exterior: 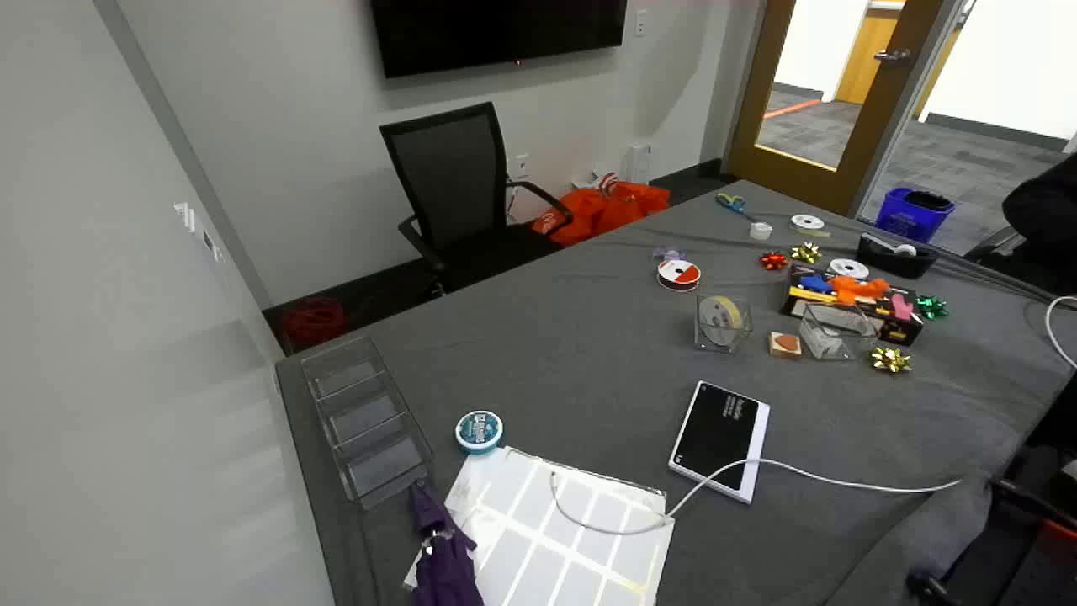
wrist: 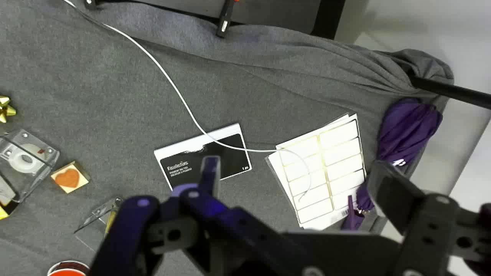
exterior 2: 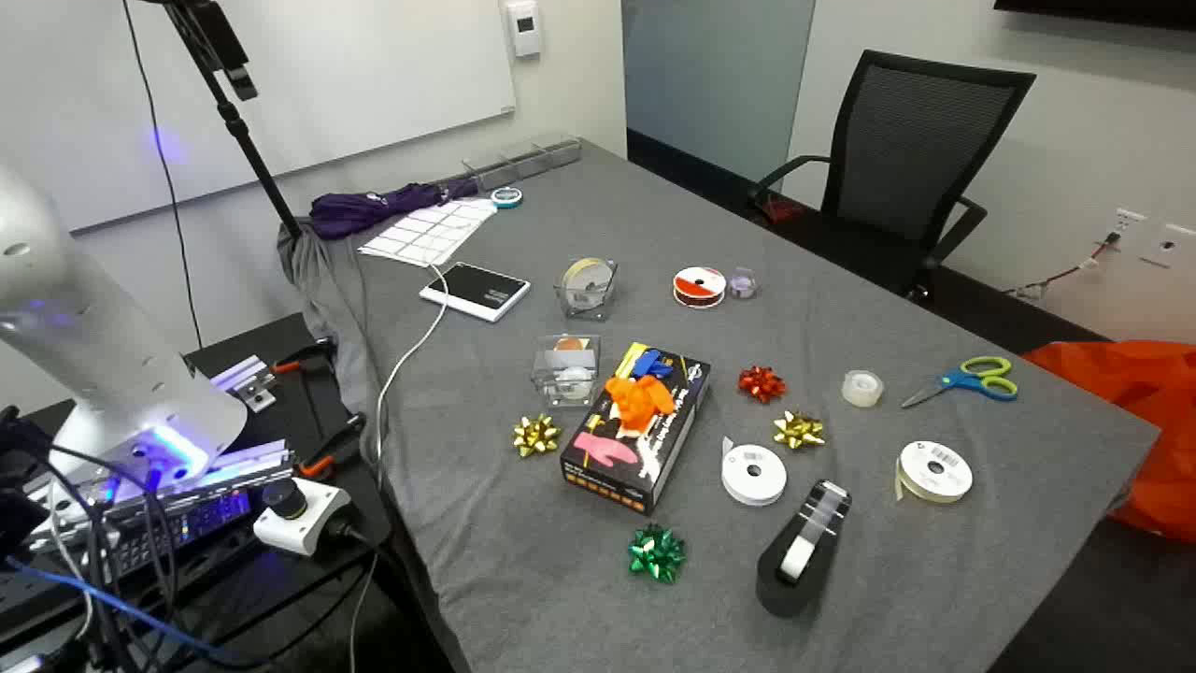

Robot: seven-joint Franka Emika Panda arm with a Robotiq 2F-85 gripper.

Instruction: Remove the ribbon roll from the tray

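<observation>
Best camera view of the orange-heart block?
Wrist view: the orange-heart block is largest there, heart side facing the camera, nothing covering it. Both exterior views show it smaller; in an exterior view a clear container stands in front of it.

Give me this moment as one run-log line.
gripper: open, empty | yellow ribbon roll: on edge inside clear tray | removal: not yet done

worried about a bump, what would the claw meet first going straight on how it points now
Likely the ink pad, partly hidden by the open claw in the wrist view, though depth is unclear and the cable or label sheets could come first.
</observation>
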